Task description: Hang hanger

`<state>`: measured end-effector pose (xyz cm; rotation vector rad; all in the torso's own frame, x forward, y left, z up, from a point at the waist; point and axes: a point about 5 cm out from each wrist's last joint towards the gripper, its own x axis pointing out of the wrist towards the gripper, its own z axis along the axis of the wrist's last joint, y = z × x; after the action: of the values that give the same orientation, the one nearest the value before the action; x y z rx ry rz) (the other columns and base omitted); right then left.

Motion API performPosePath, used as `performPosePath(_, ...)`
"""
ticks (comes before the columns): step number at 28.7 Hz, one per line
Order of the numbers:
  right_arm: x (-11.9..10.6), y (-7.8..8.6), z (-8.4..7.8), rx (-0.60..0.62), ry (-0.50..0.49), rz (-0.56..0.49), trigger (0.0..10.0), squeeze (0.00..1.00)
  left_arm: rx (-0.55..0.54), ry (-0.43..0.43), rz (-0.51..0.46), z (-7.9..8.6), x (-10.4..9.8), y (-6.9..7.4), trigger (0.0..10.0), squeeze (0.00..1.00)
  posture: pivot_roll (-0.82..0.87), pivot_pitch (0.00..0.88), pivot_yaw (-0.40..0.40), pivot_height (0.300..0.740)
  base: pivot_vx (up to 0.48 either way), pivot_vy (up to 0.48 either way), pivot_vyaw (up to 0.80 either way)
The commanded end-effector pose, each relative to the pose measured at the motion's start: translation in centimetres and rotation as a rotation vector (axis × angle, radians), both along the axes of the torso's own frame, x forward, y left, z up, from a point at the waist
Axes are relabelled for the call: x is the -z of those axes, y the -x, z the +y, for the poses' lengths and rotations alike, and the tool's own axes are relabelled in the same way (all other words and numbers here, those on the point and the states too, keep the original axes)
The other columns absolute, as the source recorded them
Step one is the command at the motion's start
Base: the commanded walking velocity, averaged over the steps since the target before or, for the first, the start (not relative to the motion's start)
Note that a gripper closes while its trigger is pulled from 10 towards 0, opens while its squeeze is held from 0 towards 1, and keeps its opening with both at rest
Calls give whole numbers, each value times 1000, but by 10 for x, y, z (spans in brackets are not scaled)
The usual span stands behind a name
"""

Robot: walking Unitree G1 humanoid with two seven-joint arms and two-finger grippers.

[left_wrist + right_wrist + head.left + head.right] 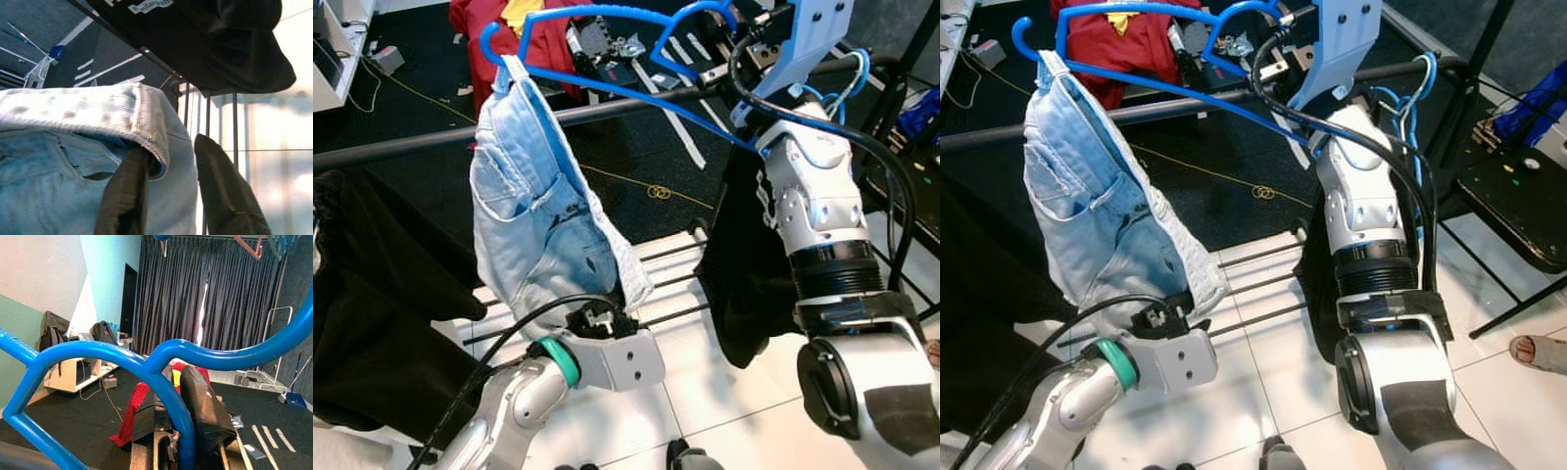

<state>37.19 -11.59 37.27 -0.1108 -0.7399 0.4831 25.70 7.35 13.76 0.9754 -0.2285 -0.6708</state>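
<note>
Fingers [205, 416] of the right gripper [183, 431] pinch the blue hanger [607, 59] at the bend below its hook, the plastic bar running between them. That gripper is raised at about one o'clock in the head views, above the dark rail [401, 147] that crosses the scene. The hanger sits tilted over the rail, its far end at about eleven o'clock, and a pair of light blue denim shorts [533, 211] hangs from that end, draping down in front of the rail. The left gripper [166, 196] is low, at about seven o'clock, with its fingers [124, 193] spread around the hem of the shorts: one behind the folded edge, the other clear of it. Black clothes [372, 294] hang at nine o'clock and another black garment [744, 255] beside the right arm.
</note>
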Motion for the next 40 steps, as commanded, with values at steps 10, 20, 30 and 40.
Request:
performPosePath(10, -24, 8, 1, -17, -35, -88, 10000, 0, -26, -13, 14, -6, 25, -8, 0, 0, -189, 158, 91, 740, 0, 0, 0)
performPosePath(20, -21, 7, 1, -4, -7, -90, 10000, 0, -62, 69, 19, -3, 20, -12, 0, 0, -184, 157, 86, 740, 0, 0, 0)
performPosePath(30, 11, 1, 9, 4, -17, 0, 10000, 0, 160, 41, 19, 23, -36, 10, 10000, 0, -136, 165, 85, 740, 0, 0, 0)
performPosePath(40, 19, -9, 22, 15, -104, 89, 10000, 0, 240, -65, -51, 25, -46, 20, 10000, 0, -131, 169, 68, 740, 0, 0, 0)
